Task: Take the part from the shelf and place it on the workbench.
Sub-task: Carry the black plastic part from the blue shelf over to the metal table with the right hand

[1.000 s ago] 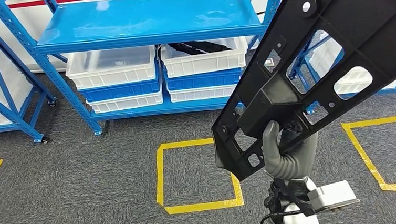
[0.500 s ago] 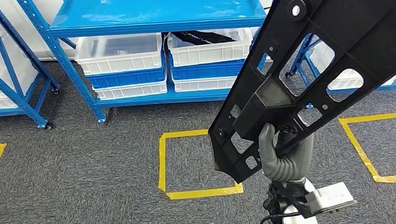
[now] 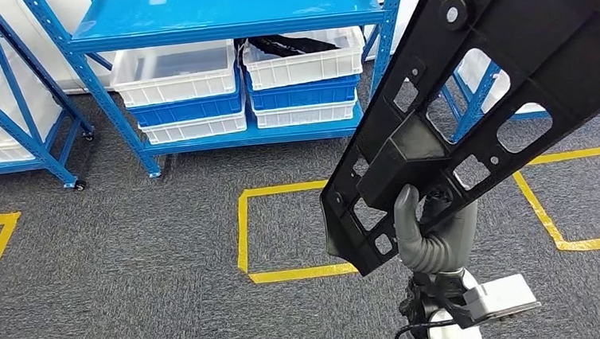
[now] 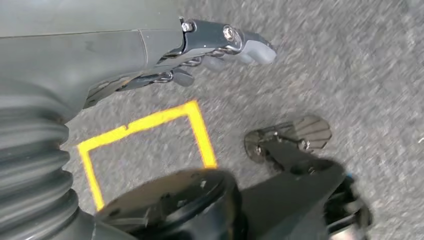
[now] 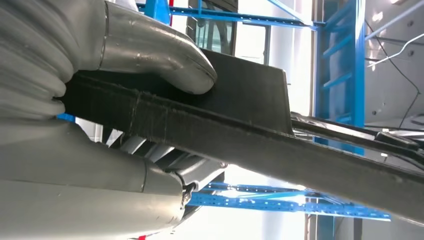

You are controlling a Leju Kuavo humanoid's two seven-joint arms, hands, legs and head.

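Shelf [image 3: 222,19] shifted as camera moved | right robot hand [image 3: 433,236] grips one part [image 3: 468,102] | left robot hand [image 4: 200,55] empty, fingers apart

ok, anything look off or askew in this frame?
Mildly: the right hand grips the long black perforated plastic panel near its lower end, so most of it sticks out tilted, up across the view. No damage shows. The white bins sit squarely on the blue shelf.
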